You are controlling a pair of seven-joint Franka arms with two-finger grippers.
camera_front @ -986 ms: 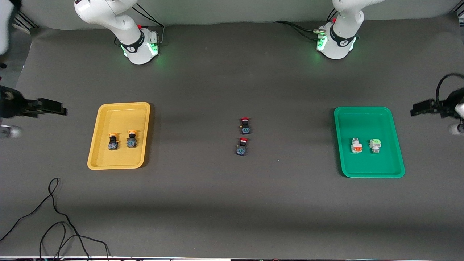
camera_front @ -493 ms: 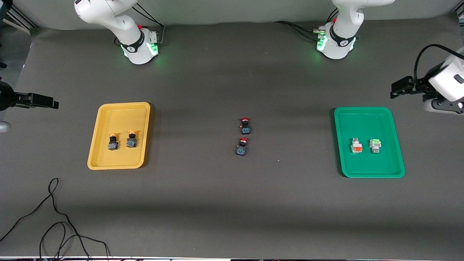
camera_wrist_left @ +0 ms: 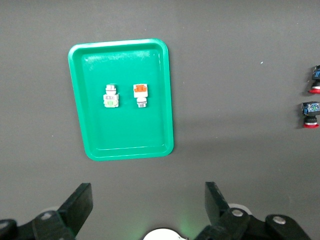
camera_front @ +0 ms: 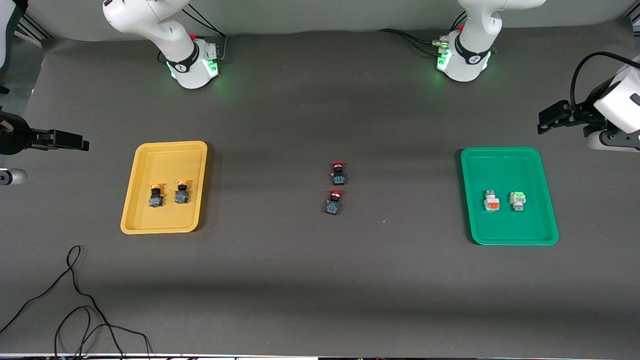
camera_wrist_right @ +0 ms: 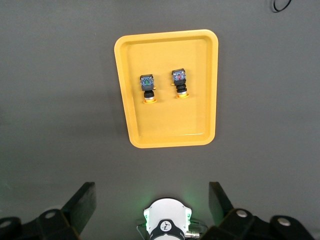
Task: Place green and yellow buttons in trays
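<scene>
Both hands, left hand [camera_front: 547,120] and right hand [camera_front: 75,141], stay open and raised near the surface ends, 2 buttons in each tray, so sorting looks done.

No word, number or brand name can be read in any of the views. The only sign is a small round black-and-white emblem on the dark band of each arm base [camera_front: 192,65], too small to make out; the same emblem shows on the base in the right wrist view, also not legible.
</scene>
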